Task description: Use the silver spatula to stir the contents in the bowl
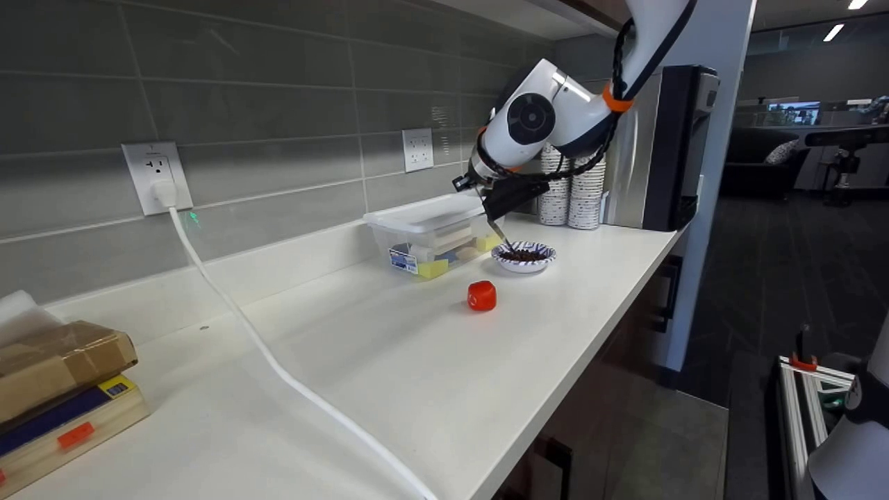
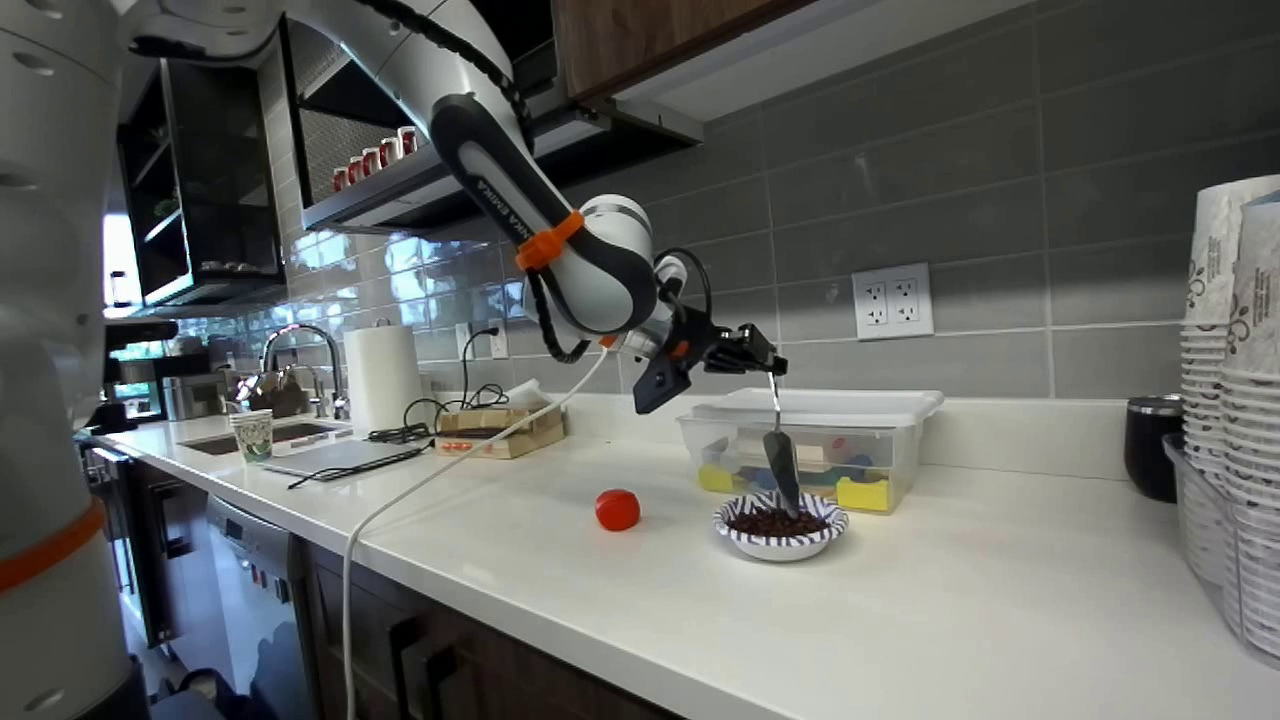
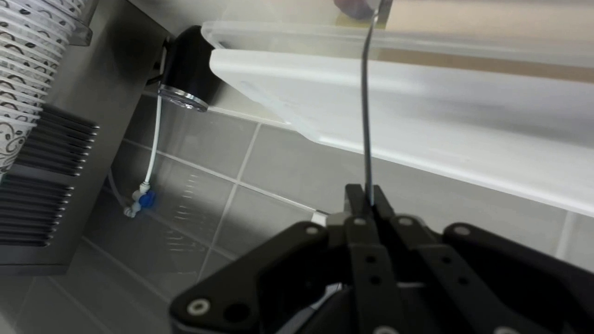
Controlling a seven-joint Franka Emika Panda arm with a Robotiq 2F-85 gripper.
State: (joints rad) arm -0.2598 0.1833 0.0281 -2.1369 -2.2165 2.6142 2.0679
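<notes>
The bowl, white with a dark blue pattern, stands on the counter in both exterior views. It holds dark reddish-brown small pieces. My gripper is above and behind the bowl, shut on the handle of the silver spatula. The spatula hangs steeply down, and its blade tip reaches into the bowl's contents. In the wrist view the thin spatula handle runs up from between the closed fingertips. The bowl is out of the wrist view.
A clear plastic container with a white lid stands right behind the bowl, by the wall. A small red object lies beside the bowl. Stacked paper cups stand near a steel machine. A white cable crosses the counter.
</notes>
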